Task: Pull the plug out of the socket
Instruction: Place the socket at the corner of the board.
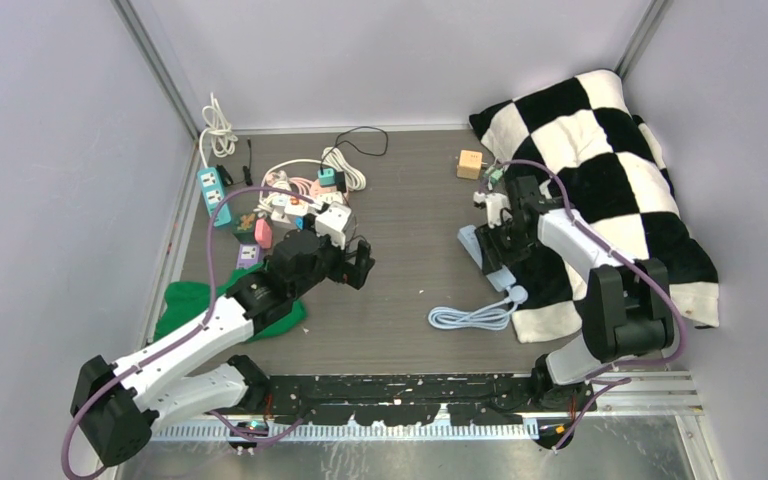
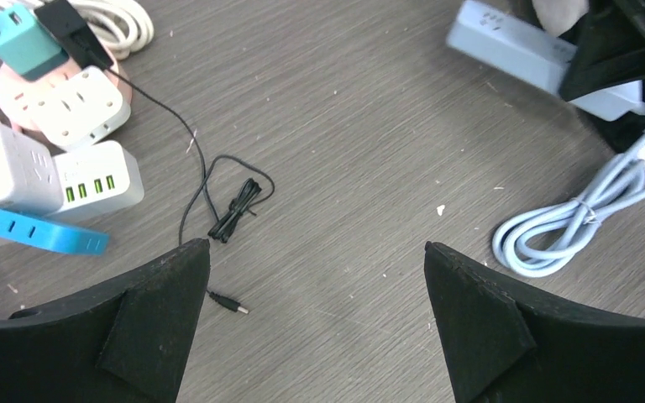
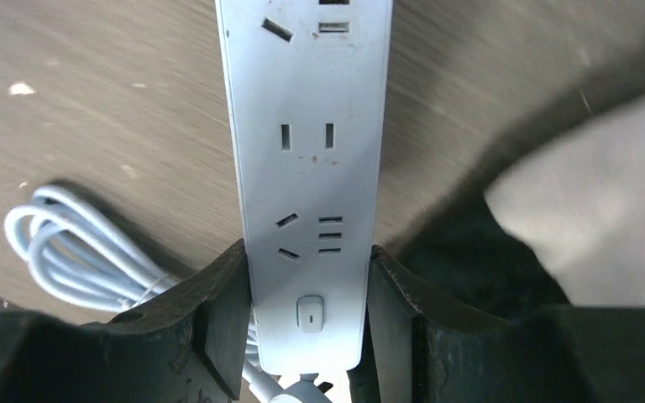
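The pale blue-white plastic power strip is held just off the grey wood-grain counter, its switch end by the black-and-white checked blanket. The right pincer is clenched across its switch end, one finger on each long side. No plug sits in the sockets the right wrist view shows. The strip's far end runs out of that view, so I cannot tell whether a plug sits there.

The grip is narrow and at one end, so a pull on a plug at the other end could swing the strip, or drag it under the blanket. The coiled pale blue cable just beside the strip could snag a finger.

The left pincer hangs released above bare counter, well apart from the strip. If it comes across, the thin black lead below could catch.

No brand or writing is readable; the strip's face is plain.
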Available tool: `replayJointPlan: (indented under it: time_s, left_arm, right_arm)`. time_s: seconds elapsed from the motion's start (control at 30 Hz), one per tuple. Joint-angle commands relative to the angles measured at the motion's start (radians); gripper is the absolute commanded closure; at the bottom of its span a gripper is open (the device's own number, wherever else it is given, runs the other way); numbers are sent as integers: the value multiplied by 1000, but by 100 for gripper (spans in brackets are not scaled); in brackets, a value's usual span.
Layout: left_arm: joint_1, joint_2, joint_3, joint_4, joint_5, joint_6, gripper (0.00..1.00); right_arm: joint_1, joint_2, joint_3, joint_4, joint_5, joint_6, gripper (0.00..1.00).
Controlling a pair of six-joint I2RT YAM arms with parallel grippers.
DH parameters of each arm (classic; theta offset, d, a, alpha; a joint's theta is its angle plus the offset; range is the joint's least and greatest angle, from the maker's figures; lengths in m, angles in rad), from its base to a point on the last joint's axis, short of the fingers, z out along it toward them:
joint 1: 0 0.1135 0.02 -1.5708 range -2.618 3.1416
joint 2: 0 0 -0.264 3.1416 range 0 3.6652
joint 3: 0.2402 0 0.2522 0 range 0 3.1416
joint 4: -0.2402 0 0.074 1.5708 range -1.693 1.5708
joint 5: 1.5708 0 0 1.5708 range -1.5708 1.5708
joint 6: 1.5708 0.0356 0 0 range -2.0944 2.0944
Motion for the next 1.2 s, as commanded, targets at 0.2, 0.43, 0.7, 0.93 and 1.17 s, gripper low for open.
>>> replayJointPlan:
  time_s: [0.2, 0.43, 0.7, 0.93, 1.17]
  left_arm:
    - [96, 13, 49, -4, 97, -92, 0]
    - [113, -30, 50, -56, 102, -172, 0]
    - [120, -104, 32, -106, 80, -229, 0]
    - [128, -111, 47, -136, 71, -248, 0]
    - [199, -80, 139, -200, 96, -262, 0]
  right_arm:
    - [-74, -76, -135, 285, 417, 414, 93]
    - [-106, -6, -95, 354, 472, 486, 79]
    - [-106, 119, 36, 312, 304, 492, 68]
    - [-106, 153, 61, 343, 277, 499, 71]
    - [-87, 134, 170, 327, 57, 395, 94]
